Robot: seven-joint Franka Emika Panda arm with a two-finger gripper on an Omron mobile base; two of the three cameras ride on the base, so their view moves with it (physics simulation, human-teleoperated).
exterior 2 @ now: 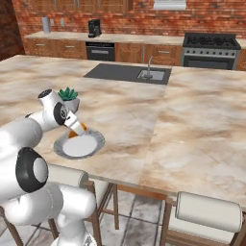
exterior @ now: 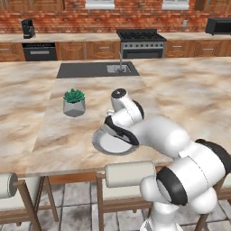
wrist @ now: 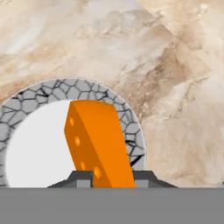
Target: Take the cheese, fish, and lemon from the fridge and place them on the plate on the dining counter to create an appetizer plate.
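My gripper (wrist: 111, 177) is shut on the cheese (wrist: 98, 140), an orange wedge with small holes that sticks out past the fingertips. It hangs just above the plate (wrist: 26, 98), which has a white centre and a grey cracked-pattern rim. From the right base view the gripper (exterior 2: 77, 129) points down with the cheese (exterior 2: 79, 129) at the far edge of the plate (exterior 2: 93, 146). In the left base view my arm covers part of the plate (exterior: 97, 140), which lies on the dining counter (exterior: 54, 131) near its front edge. The fish, lemon and fridge are out of view.
A small grey pot with a green plant (exterior: 74, 103) stands just behind the plate. Further back a dark sink (exterior: 97, 69) is set into the counter. Padded stools (exterior: 128, 173) line the near edge. The stove (exterior: 141, 43) stands on the wall counter behind.
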